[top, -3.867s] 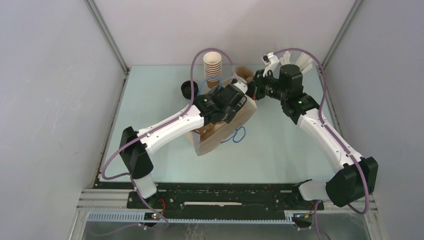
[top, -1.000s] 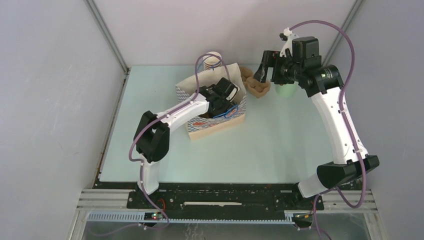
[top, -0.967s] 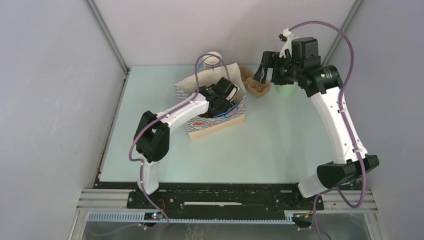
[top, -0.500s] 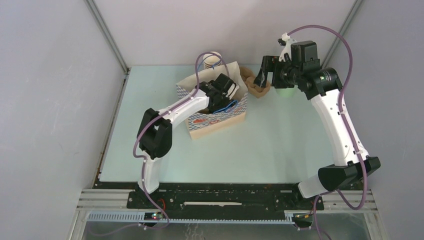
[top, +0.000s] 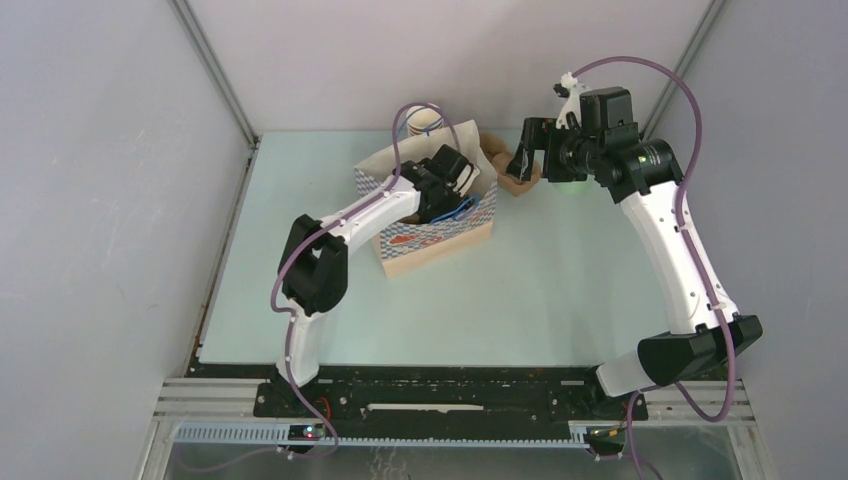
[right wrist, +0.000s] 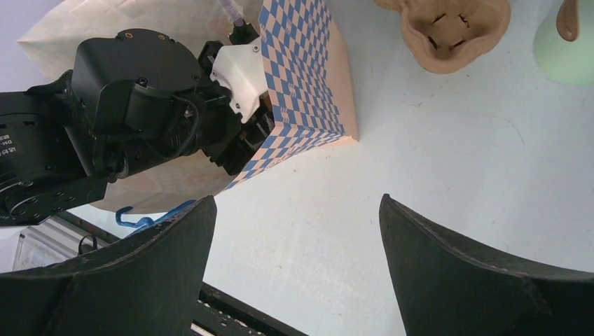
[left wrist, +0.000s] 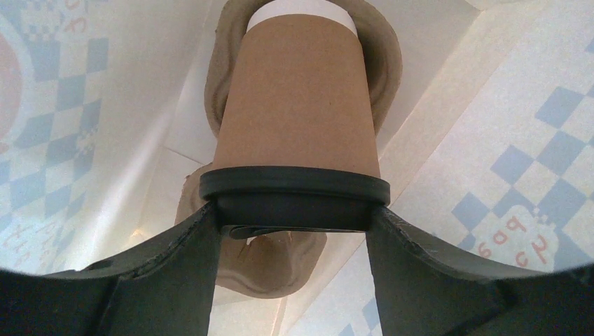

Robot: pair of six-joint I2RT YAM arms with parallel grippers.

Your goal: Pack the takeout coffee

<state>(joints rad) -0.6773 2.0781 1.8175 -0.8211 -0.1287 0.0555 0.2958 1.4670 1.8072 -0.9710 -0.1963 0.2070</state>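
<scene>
Both left fingers (left wrist: 161, 280) grip coffee (left wrist: 298, 105) between bag walls (left wrist: 532, 140)

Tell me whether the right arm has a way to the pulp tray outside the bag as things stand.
Probably yes. The right gripper hangs open near the pulp tray, with only bare table between them in its wrist view; the bag and the green cup stand to either side.

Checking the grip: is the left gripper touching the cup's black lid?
Touching. Left wrist view: the left gripper clamps the black lid, both sides meeting it, no gap.
</scene>
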